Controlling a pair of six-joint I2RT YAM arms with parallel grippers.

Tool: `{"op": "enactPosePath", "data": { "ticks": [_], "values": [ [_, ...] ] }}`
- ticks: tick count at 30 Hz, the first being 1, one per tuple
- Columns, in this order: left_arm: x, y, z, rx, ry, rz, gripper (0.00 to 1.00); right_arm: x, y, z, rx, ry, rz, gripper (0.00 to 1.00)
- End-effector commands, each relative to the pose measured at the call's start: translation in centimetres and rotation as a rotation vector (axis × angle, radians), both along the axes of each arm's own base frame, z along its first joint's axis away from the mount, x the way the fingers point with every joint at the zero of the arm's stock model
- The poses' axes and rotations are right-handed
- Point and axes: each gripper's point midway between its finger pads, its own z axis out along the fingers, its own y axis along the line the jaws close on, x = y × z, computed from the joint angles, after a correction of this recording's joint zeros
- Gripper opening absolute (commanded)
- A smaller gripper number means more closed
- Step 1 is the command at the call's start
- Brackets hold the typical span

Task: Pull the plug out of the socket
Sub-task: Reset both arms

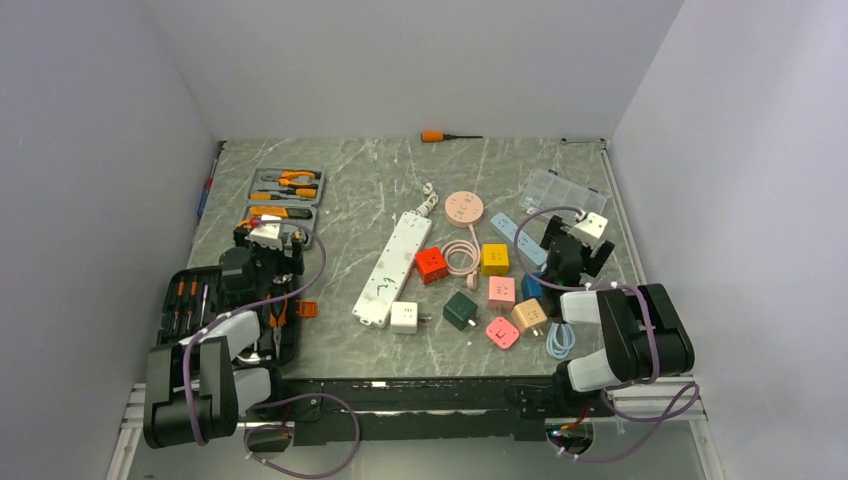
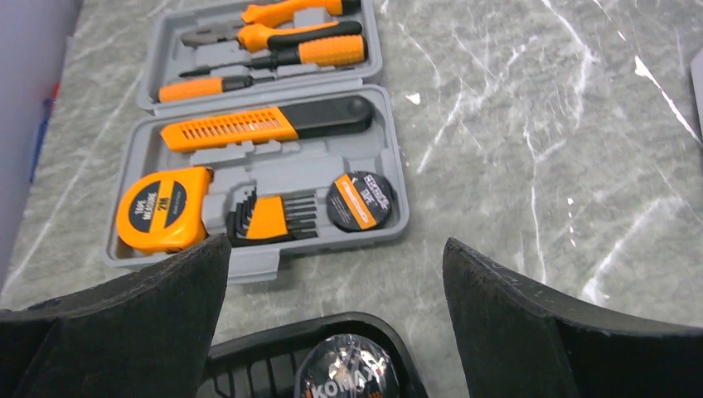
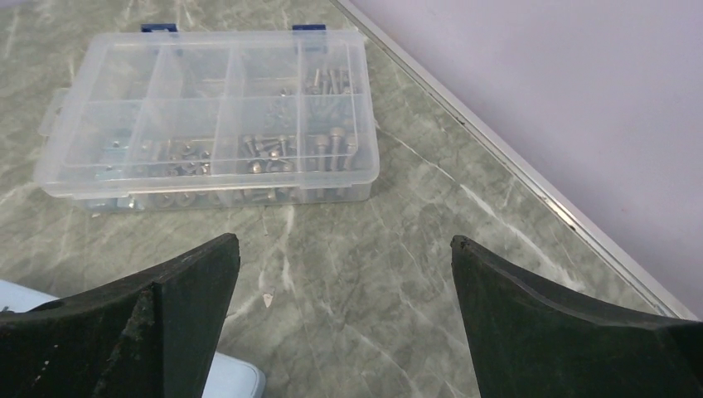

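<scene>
The socket, a long white power strip [image 1: 392,268], lies slantwise in the middle of the table. A red cube adapter [image 1: 431,264] sits against its right side and a white cube adapter [image 1: 404,317] sits at its near end; I cannot tell whether either is plugged in. Nothing stands on the strip's top face. My left gripper [image 1: 262,240] is open and empty over the tool cases, far left of the strip; its wrist view [image 2: 336,274] shows no strip. My right gripper [image 1: 578,240] is open and empty at the right, also seen in its wrist view [image 3: 344,265].
A grey tool case [image 2: 249,157] and a black tool case [image 1: 225,310] lie at the left. A pink disc [image 1: 464,208], a light-blue strip [image 1: 517,238], several coloured cube adapters and a clear screw box [image 3: 211,116] lie at the right. An orange screwdriver [image 1: 440,136] lies at the back.
</scene>
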Motion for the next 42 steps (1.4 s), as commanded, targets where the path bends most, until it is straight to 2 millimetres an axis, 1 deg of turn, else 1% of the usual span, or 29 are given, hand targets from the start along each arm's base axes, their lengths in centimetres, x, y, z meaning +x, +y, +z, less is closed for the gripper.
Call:
{"op": "enactPosePath", "data": {
  "ticks": [1, 4, 7, 9, 13, 15, 16, 18, 19, 20, 21, 22, 23, 24, 25, 27, 28, 29, 30, 32, 34, 37, 39, 42],
  "values": [
    [1.1, 0.6, 3.2, 0.022, -0.128, 0.03, 0.99, 0.4, 1.2, 2.2, -0.035, -0.109, 0.059, 1.0],
    [0.7, 0.6, 3.4, 0.025, -0.154, 0.034, 0.99, 0.0, 2.2, 2.8, -0.088, -0.135, 0.101, 1.0],
    [-0.1, 0.3, 3.8, 0.033, -0.203, 0.026, 0.99, -0.2, 2.4, 2.7, -0.089, -0.134, 0.11, 1.0],
    [-0.5, 0.4, 4.4, 0.03, -0.242, 0.04, 0.99, -0.4, 2.6, 3.1, -0.097, -0.158, 0.126, 1.0],
    [-0.8, 0.7, 4.5, 0.027, -0.256, 0.06, 0.99, -1.7, 3.9, 3.9, -0.128, -0.241, 0.23, 1.0],
    [-0.4, 0.6, 4.1, 0.028, -0.227, 0.05, 0.99, -1.3, 4.4, 3.4, -0.122, -0.221, 0.265, 1.0],
    [0.0, 0.5, 3.9, 0.022, -0.202, 0.046, 0.99, -0.8, 4.3, 2.3, -0.086, -0.187, 0.288, 1.0],
    [1.1, 0.8, 3.6, -0.022, -0.156, 0.071, 0.99, 1.2, 3.3, 1.7, -0.073, -0.134, 0.249, 1.0],
    [1.3, 0.6, 3.3, -0.038, -0.159, 0.062, 0.99, 1.5, 3.2, 0.9, -0.029, -0.096, 0.252, 1.0],
    [1.0, -0.7, 3.1, -0.015, -0.199, -0.014, 0.99, 1.4, 2.6, 0.6, 0.01, -0.094, 0.244, 1.0],
    [0.1, -2.2, 2.3, 0.023, -0.231, -0.093, 0.99, 1.6, 2.3, 0.6, 0.017, -0.095, 0.24, 1.0],
    [-0.5, -3.1, 2.9, 0.051, -0.305, -0.121, 0.99, 1.6, 2.2, 0.7, 0.006, -0.101, 0.24, 1.0],
    [-0.7, -3.3, 3.5, 0.06, -0.344, -0.118, 0.99, 1.6, 2.3, 0.7, 0.011, -0.098, 0.24, 1.0],
    [-0.5, -3.0, 3.2, 0.067, -0.314, -0.103, 0.99, 1.6, 2.3, 0.6, 0.018, -0.094, 0.24, 1.0],
    [-0.1, -2.7, 2.3, 0.067, -0.249, -0.084, 0.99, 1.7, 2.3, 0.7, 0.01, -0.102, 0.241, 1.0],
    [2.0, -1.2, 2.4, 0.022, -0.215, 0.012, 0.99, 1.6, 2.3, 0.6, 0.015, -0.095, 0.241, 1.0],
    [2.5, -0.7, 1.5, 0.011, -0.142, 0.041, 1.0, 1.7, 2.3, 0.6, 0.014, -0.098, 0.242, 1.0],
    [2.6, -0.7, 1.5, 0.006, -0.128, 0.042, 0.99, 1.7, 2.3, 0.6, 0.012, -0.097, 0.241, 1.0],
    [2.7, -0.6, 2.0, -0.002, -0.172, 0.044, 0.99, 1.7, 2.2, 0.4, 0.019, -0.09, 0.239, 1.0],
    [2.6, -0.5, 1.5, -0.003, -0.129, 0.039, 0.99, 1.9, 2.0, 0.4, 0.031, -0.087, 0.243, 1.0],
    [2.5, -0.5, 2.1, -0.01, -0.175, 0.045, 1.0, 1.8, 2.0, 0.4, 0.03, -0.089, 0.243, 1.0],
    [2.5, -0.2, 1.7, -0.009, -0.146, 0.064, 0.99, 1.6, 2.0, 0.6, 0.026, -0.102, 0.244, 1.0],
    [2.5, -0.2, 2.1, -0.014, -0.175, 0.065, 0.99, 1.6, 1.9, 0.7, 0.02, -0.105, 0.241, 1.0],
    [2.5, -0.2, 1.8, -0.011, -0.154, 0.065, 0.99, 1.5, 1.9, 0.8, 0.02, -0.106, 0.241, 1.0]
  ]
}}
